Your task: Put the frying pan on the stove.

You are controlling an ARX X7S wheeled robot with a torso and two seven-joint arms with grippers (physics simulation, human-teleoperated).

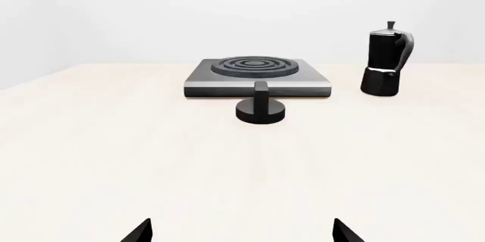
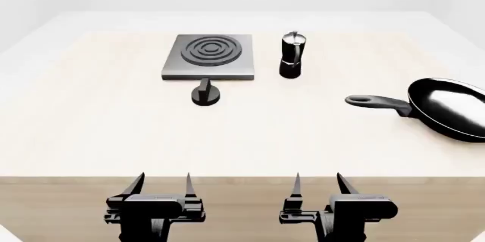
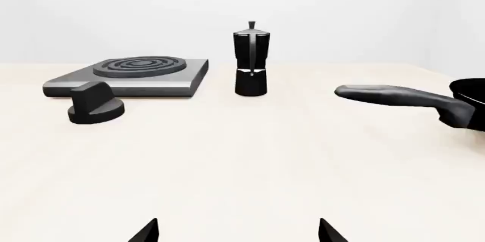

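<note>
The frying pan [image 2: 451, 107], round, shallow and glossy black, lies flat on the surface well ahead of the right arm's fingers [image 2: 296, 188] and out to their right, its long looped handle pointing left. The stove [image 2: 209, 55], a flat square grey plate with raised dark concentric rings, sits far ahead of the left arm's fingers [image 2: 188, 186], bare-topped and well apart from the pan.

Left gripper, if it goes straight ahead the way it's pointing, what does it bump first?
Probably the small black knob, sitting nearly dead ahead of the left gripper, with the stove right behind it. Height is unclear, so it might pass over.
</note>
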